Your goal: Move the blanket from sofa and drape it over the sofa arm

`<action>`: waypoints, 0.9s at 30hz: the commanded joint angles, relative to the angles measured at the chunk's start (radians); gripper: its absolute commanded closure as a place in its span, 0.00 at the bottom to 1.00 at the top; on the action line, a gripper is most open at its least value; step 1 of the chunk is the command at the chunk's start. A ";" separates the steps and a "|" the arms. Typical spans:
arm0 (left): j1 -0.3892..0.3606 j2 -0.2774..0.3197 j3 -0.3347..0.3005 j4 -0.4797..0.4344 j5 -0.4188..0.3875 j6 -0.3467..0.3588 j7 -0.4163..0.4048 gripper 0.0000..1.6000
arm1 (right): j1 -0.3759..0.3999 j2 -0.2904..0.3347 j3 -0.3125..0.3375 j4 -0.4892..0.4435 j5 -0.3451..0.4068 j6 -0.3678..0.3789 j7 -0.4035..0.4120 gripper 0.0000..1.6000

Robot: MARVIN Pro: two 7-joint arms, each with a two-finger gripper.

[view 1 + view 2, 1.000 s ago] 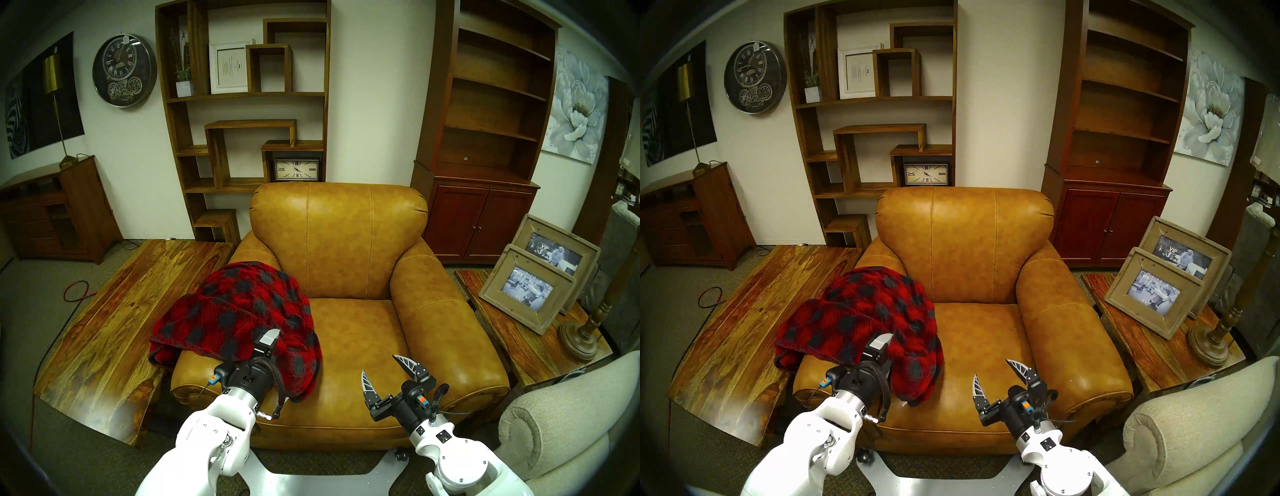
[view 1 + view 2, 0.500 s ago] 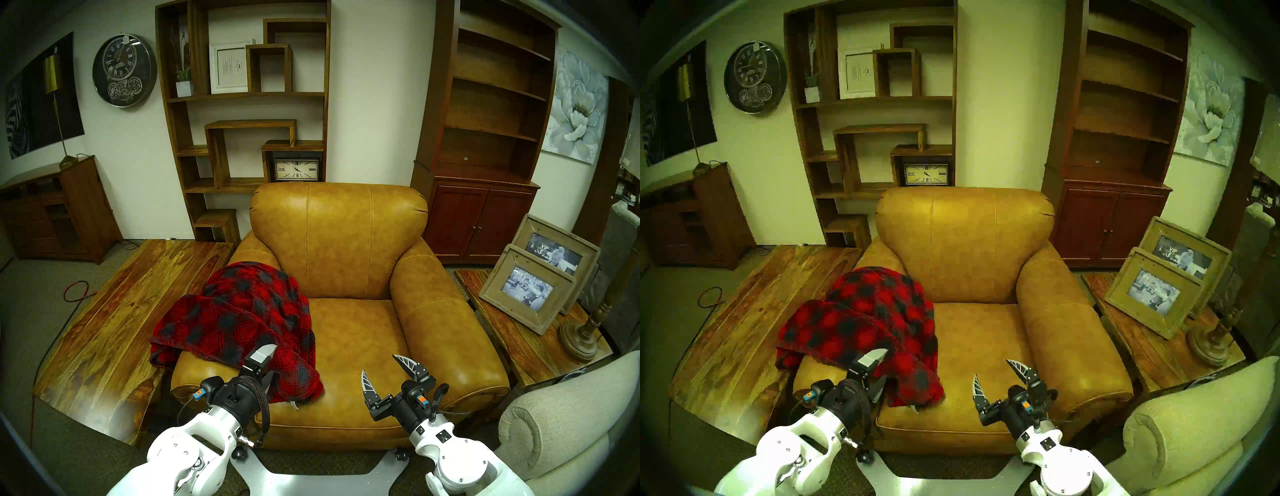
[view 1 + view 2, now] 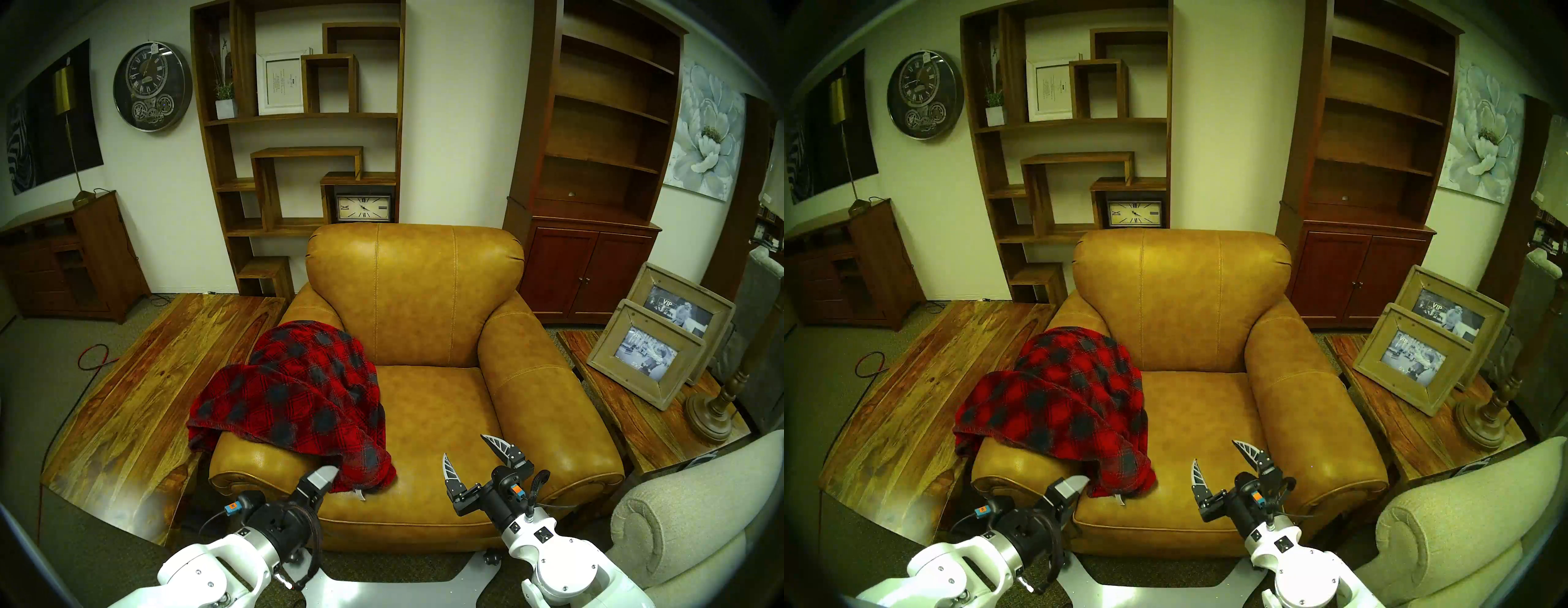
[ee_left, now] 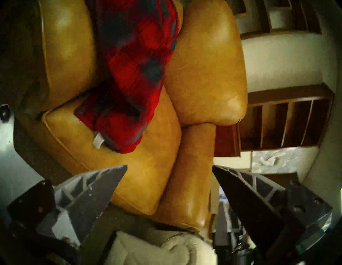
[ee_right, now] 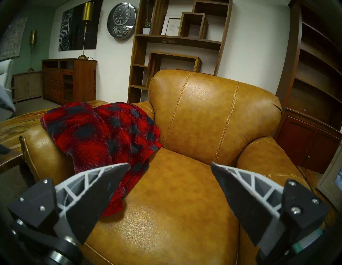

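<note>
The red plaid blanket (image 3: 297,395) lies draped over the leather armchair's (image 3: 424,297) left armrest (image 3: 254,458), at lower left of centre in the head view, its long axis running from the chair back toward the front edge. One end spills onto the seat cushion (image 3: 432,424), a white tag showing at its corner. The left claw (image 3: 324,477) sits just below and left of that fallen corner, fingers spread, holding nothing. The right claw (image 3: 471,456) hovers over the seat front, likewise spread and empty, well apart from the fabric. The left arm is clearly nearer; the drape looks essentially done.
</note>
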 commanded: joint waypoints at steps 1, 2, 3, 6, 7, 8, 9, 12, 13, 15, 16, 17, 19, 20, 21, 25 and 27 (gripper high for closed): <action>-0.051 0.002 0.105 -0.016 0.248 -0.069 0.003 0.00 | 0.004 0.001 -0.001 -0.023 -0.002 -0.005 0.001 0.00; -0.051 0.008 0.113 -0.015 0.272 -0.073 -0.015 0.00 | 0.004 0.002 -0.001 -0.023 -0.001 -0.005 0.001 0.00; -0.052 0.004 0.131 -0.013 0.311 -0.093 -0.014 0.00 | 0.004 0.002 -0.001 -0.024 -0.001 -0.005 0.001 0.00; -0.041 0.007 0.179 -0.011 0.394 -0.134 -0.047 0.00 | 0.004 0.003 -0.002 -0.024 -0.001 -0.005 0.000 0.00; -0.039 0.011 0.187 -0.006 0.417 -0.150 -0.060 0.00 | 0.003 0.004 -0.002 -0.025 -0.001 -0.005 0.000 0.00; -0.039 0.019 0.197 -0.003 0.448 -0.162 -0.064 0.00 | 0.004 0.004 -0.002 -0.025 0.000 -0.005 -0.001 0.00; -0.040 0.021 0.206 0.004 0.480 -0.179 -0.066 0.00 | 0.003 0.004 -0.002 -0.025 0.000 -0.005 -0.001 0.00; -0.036 0.001 0.214 0.038 0.560 -0.239 -0.068 0.00 | 0.003 0.006 -0.003 -0.026 0.000 -0.004 -0.002 0.00; -0.038 -0.005 0.216 0.047 0.592 -0.254 -0.056 0.00 | 0.003 0.006 -0.003 -0.026 0.000 -0.004 -0.002 0.00; -0.029 -0.030 0.203 0.063 0.634 -0.291 -0.043 0.00 | 0.003 0.007 -0.003 -0.027 0.001 -0.004 -0.003 0.00; -0.025 -0.049 0.191 0.073 0.656 -0.307 -0.029 0.00 | 0.003 0.007 -0.003 -0.027 0.001 -0.004 -0.003 0.00; -0.021 -0.060 0.184 0.079 0.662 -0.320 -0.027 0.00 | 0.003 0.008 -0.004 -0.027 0.001 -0.003 -0.003 0.00; -0.012 -0.086 0.163 0.088 0.655 -0.352 -0.028 0.00 | 0.003 0.009 -0.004 -0.028 0.001 -0.003 -0.004 0.00; -0.014 -0.092 0.161 0.095 0.646 -0.369 -0.026 0.00 | 0.002 0.009 -0.004 -0.028 0.002 -0.003 -0.004 0.00; -0.015 -0.095 0.161 0.102 0.642 -0.386 -0.035 0.00 | 0.002 0.009 -0.004 -0.029 0.002 -0.003 -0.004 0.00; -0.039 -0.097 0.174 0.121 0.579 -0.413 -0.098 0.00 | 0.003 0.011 -0.005 -0.029 0.003 -0.002 -0.005 0.00; -0.049 -0.096 0.179 0.124 0.554 -0.405 -0.122 0.00 | 0.003 0.011 -0.006 -0.028 0.003 -0.003 -0.006 0.00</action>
